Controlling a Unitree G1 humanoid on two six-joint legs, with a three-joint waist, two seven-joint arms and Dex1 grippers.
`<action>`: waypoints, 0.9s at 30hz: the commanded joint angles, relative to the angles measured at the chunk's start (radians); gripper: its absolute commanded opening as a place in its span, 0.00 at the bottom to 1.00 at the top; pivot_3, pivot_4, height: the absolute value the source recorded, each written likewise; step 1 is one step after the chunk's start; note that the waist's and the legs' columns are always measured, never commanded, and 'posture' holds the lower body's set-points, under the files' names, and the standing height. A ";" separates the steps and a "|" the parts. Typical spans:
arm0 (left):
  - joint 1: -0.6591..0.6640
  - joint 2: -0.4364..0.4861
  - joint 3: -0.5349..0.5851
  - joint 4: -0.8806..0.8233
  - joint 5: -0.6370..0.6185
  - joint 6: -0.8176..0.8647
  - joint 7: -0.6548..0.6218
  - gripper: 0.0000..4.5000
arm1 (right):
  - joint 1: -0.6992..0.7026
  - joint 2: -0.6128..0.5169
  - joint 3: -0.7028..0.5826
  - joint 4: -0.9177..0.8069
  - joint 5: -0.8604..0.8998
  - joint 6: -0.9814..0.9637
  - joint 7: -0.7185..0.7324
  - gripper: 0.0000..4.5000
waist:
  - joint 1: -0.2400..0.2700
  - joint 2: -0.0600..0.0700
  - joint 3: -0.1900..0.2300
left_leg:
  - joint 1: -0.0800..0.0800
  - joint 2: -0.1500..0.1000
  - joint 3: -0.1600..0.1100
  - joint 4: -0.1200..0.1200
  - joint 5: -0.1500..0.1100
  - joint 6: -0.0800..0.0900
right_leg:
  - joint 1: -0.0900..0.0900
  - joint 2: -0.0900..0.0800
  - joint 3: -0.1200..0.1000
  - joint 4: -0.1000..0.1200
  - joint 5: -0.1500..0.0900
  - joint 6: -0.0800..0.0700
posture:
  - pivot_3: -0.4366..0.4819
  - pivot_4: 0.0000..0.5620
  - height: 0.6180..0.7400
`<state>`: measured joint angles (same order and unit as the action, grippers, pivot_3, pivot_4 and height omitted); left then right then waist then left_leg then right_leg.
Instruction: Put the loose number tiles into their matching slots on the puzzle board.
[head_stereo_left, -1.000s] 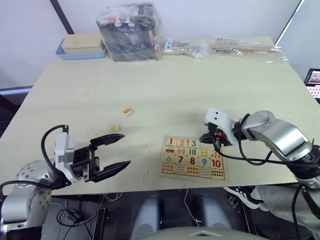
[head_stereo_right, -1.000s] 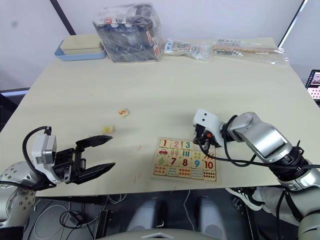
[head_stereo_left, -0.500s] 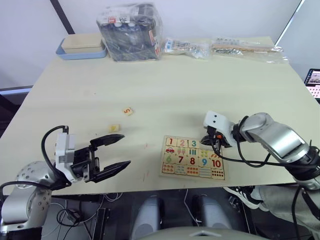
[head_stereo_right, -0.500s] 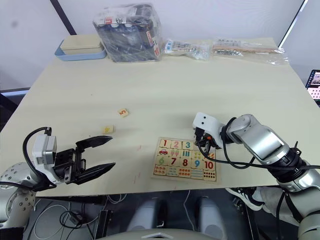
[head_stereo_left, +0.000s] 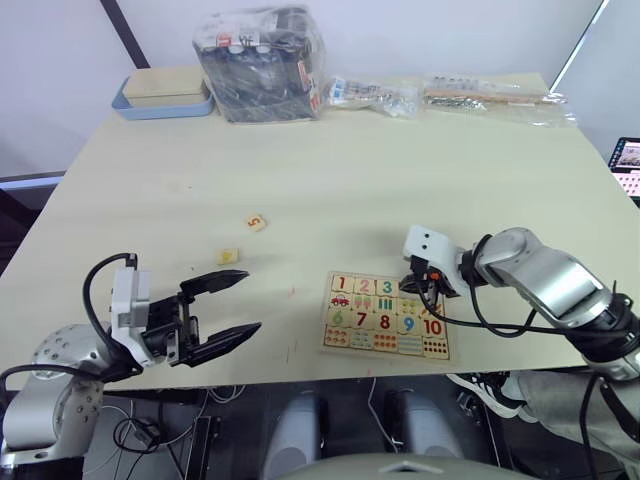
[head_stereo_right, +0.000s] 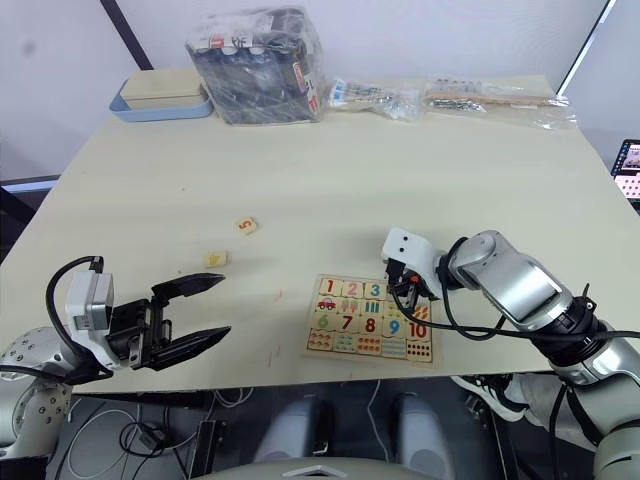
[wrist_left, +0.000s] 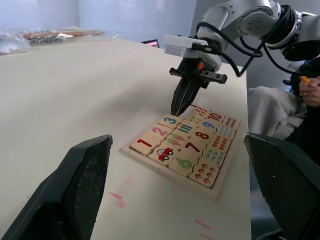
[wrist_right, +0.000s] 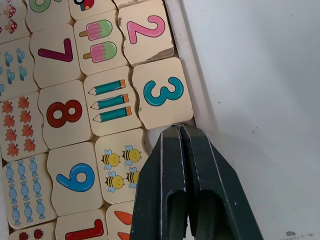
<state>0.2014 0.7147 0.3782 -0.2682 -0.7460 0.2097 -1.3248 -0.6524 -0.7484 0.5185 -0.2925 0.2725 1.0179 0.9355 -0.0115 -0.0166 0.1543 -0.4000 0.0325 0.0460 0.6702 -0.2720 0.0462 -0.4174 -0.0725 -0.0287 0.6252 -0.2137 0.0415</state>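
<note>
Right wrist view: the right gripper (wrist_right: 180, 131) has its fingers pressed together with nothing between them, tips at the slot next to tile 3 (wrist_right: 162, 91) on the puzzle board (head_stereo_left: 387, 315). Over the last second it has lowered slightly over the same spot near the top row, so I judge it is nudging or seating a tile rather than carrying one. Left gripper (head_stereo_left: 232, 305) hangs wide open near the table's front edge, while tile 5 (head_stereo_left: 256, 222) and a second loose tile (head_stereo_left: 229, 256) lie on the table (head_stereo_left: 400, 170), well apart from the board.
</note>
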 joint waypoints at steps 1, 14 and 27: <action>0.004 0.002 0.004 -0.035 -0.005 -0.013 -0.001 1.00 | -0.002 -0.002 -0.006 -0.018 -0.007 -0.010 0.010 0.01 | 0.000 0.000 0.000 | 0.000 0.000 0.000 0.000 0.000 0.000 | 0.000 0.000 0.000 0.000 0.000 0.000 | 0.48 0.27 1.00; 0.014 -0.001 0.005 -0.046 -0.006 -0.011 0.007 1.00 | 0.023 -0.022 -0.057 -0.037 0.004 -0.037 0.005 0.01 | 0.001 0.000 0.000 | 0.000 0.000 0.000 0.000 0.000 0.000 | 0.000 0.000 0.000 0.000 0.000 0.000 | 0.48 0.27 1.00; 0.058 -0.050 0.042 -0.007 -0.004 -0.015 0.065 1.00 | 0.490 0.046 -0.547 -0.098 0.220 -0.547 0.107 0.01 | 0.015 -0.002 0.000 | 0.000 0.000 0.000 0.000 0.000 0.000 | 0.002 0.001 0.000 -0.001 0.000 0.001 | 0.48 0.27 1.00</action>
<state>0.2537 0.6675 0.3883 -0.2687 -0.7372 0.2041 -1.2752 -0.1715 -0.6991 0.0448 -0.3533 0.4380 0.5426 0.9979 0.0033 -0.0182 0.1539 -0.3995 0.0324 0.0461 0.6704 -0.2720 0.0462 -0.4156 -0.0717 -0.0280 0.6248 -0.2139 0.0423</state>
